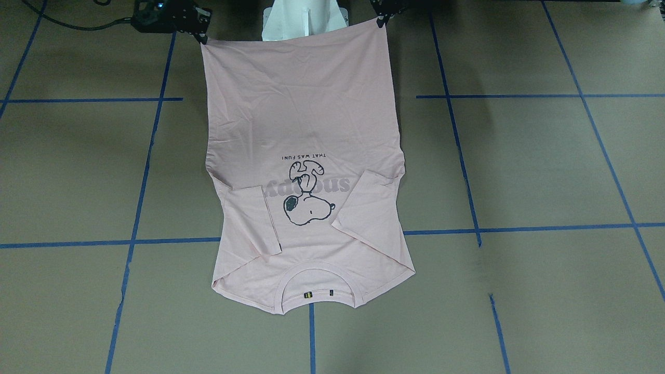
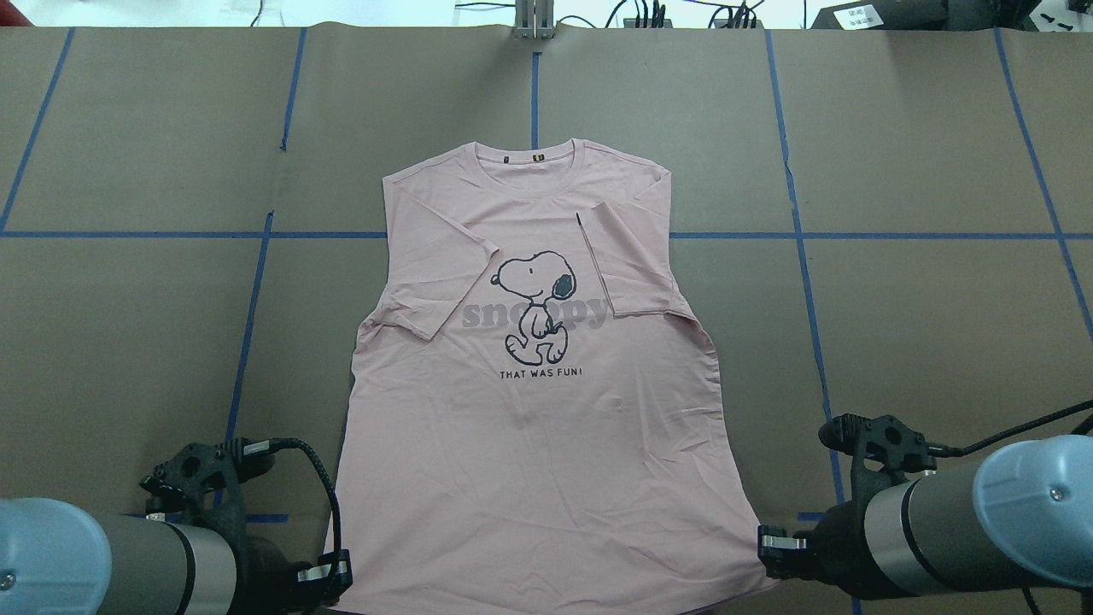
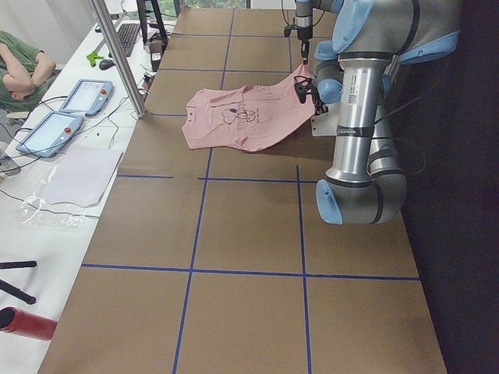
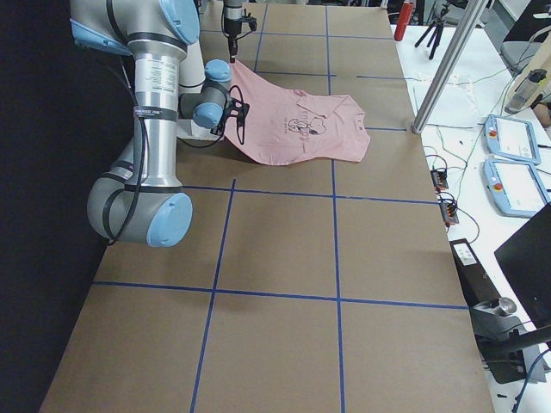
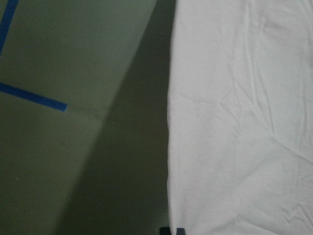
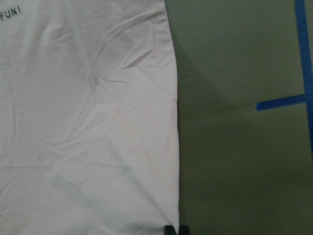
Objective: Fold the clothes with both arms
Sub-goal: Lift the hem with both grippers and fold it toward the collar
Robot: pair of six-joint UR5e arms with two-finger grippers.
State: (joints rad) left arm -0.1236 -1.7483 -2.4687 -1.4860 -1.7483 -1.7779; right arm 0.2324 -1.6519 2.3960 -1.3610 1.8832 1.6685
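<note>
The light pink T-shirt [image 2: 529, 444] lies front up on the brown table, collar [image 2: 536, 158] at the far side and both sleeves folded in on either side of the Snoopy drawing [image 2: 536, 303]. My left gripper [image 2: 337, 574] is shut on the near-left hem corner. My right gripper [image 2: 768, 542] is shut on the near-right hem corner. In the front view the hem hangs taut between the left gripper [image 1: 383, 21] and the right gripper [image 1: 200, 37], raised well off the table. The wrist views show the shirt's side edges [image 5: 168, 147] [image 6: 176, 147] running down to the fingertips.
The white pedestal base [image 1: 306, 21] stands behind the hem. Blue tape lines [image 2: 538, 94] grid the table. A metal pole [image 3: 117, 54] and teach pendants [image 3: 47, 132] stand on the far side, with a person's arms beside them.
</note>
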